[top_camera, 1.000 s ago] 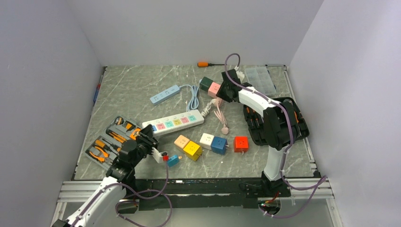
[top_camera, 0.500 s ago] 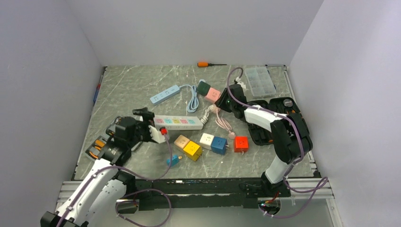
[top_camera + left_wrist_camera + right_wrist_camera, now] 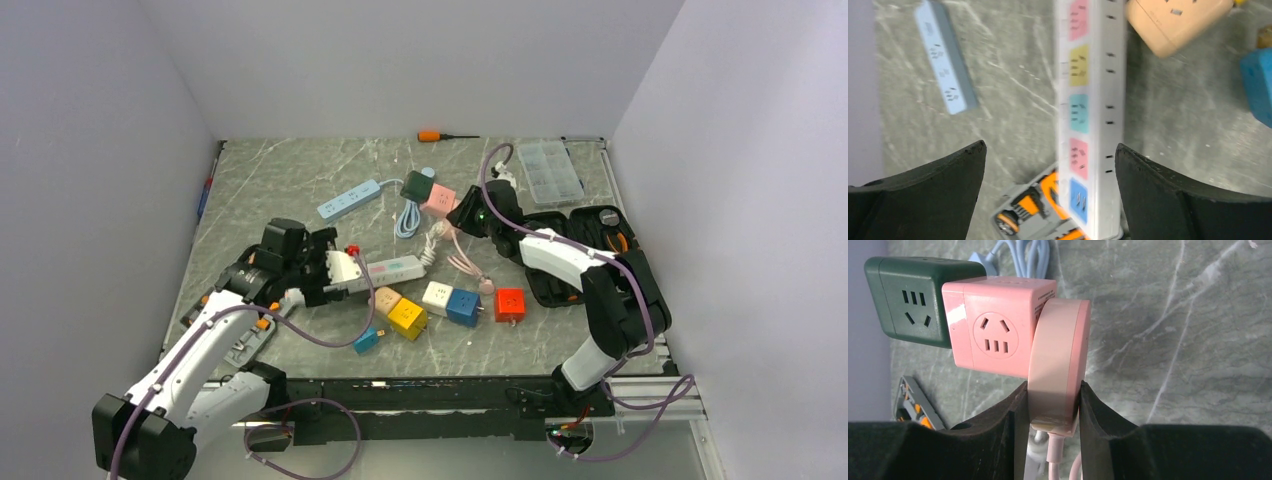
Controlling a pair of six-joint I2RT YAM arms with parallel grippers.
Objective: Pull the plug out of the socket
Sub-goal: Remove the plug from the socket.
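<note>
left gripper [image 3: 1049, 147]: fingers wide apart over the white power strip [image 3: 1091, 115], which lies flat on the table [image 3: 998, 100] with its visible outlets empty; probably placed to steady it. right gripper [image 3: 1054, 392]: clamped on the pink plug [image 3: 1060, 355], which sits flush against the pink cube [image 3: 993, 335], ready for pulling.

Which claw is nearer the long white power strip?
Left. The left claw hangs open right over the power strip; the right claw sits beyond its corded end, shut on the pink plug.
</note>
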